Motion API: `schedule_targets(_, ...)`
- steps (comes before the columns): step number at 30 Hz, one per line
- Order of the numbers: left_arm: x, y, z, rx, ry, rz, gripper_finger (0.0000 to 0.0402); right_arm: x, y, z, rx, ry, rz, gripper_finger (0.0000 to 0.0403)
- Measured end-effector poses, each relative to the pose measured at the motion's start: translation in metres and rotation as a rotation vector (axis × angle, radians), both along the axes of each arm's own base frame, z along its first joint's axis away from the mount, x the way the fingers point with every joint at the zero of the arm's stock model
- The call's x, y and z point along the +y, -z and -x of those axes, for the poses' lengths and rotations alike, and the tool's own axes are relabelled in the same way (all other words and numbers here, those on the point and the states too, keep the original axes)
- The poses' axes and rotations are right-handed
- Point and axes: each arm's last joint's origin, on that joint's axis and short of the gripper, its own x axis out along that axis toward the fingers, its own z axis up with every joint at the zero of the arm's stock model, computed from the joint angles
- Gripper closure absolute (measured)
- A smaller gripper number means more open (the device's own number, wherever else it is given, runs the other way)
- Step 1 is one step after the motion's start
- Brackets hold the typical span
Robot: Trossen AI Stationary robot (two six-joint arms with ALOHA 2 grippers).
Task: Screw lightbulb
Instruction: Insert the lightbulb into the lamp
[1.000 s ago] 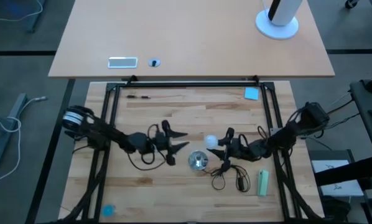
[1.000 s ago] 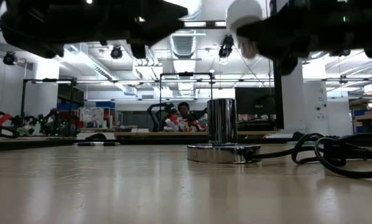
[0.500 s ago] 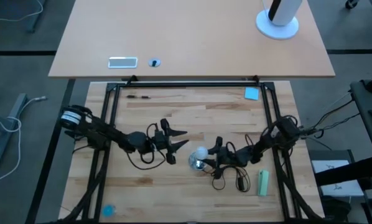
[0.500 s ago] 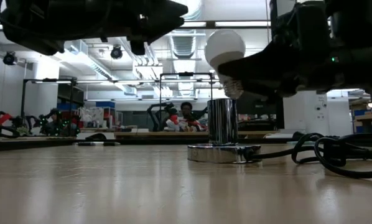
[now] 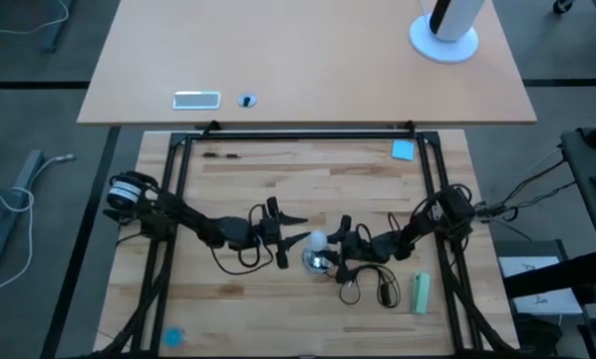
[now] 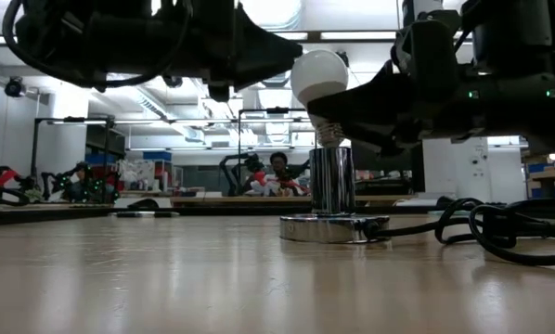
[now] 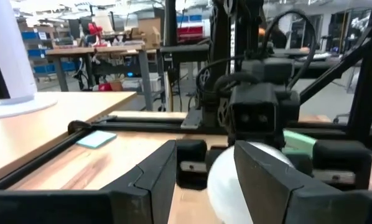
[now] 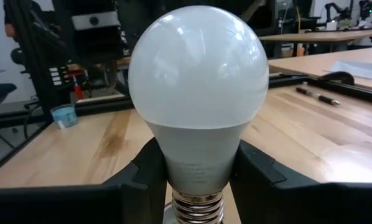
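**Bulb poised over the socket, threading not yet begun**

The small white frosted pear-shaped lightbulb with its silvery screw base point(image 6: 320, 82) is off the wooden tabletop point(image 5: 308, 179) and carried above the round polished-silver socket with its upright sleeve and black cord point(image 6: 333, 206). In the low view the threaded base hangs just over the mouth of the sleeve, tilted a little rather than plumb, and whether the lowest thread touches the rim I cannot tell. By my reading the pickup and the carry are done; what is left is to square the bulb to the sleeve, seat the base, and turn it home.

The right gripper point(image 8: 198, 171) has the bulb clamped at its neck, one dark finger on each side of the pale collar just above the threads, as its own wrist view shows plainly. From above, this gripper lies near the middle of the tabletop toward its front edge, reaching in from the right edge.

The left gripper point(image 7: 204, 171) stands just beside the bulb on the opposite side, its two fingers spread apart with the white globe showing between them beyond the tips. It grasps nothing, and I cannot tell that it touches the glass.
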Motion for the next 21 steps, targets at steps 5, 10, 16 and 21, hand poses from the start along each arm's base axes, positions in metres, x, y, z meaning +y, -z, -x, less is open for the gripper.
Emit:
schedule_targets(5,-0.001,0.001,-0.004,0.013,0.0,-0.002,0.0249,0.0,0.006,0.0,0.024,-0.004,-0.007,0.0279)
schedule_targets(10,-0.002,0.006,-0.011,0.129,-0.01,-0.03,0.0249,0.001,0.012,0.0,0.052,-0.005,-0.003,0.0279)
schedule_targets(16,-0.004,0.002,-0.019,0.168,-0.01,-0.035,0.0249,0.003,0.016,-0.004,0.057,-0.005,0.004,0.0268)
schedule_targets(21,-0.005,-0.001,-0.022,0.174,-0.008,-0.043,0.0248,0.004,0.015,-0.004,0.059,-0.018,0.007,0.0228)
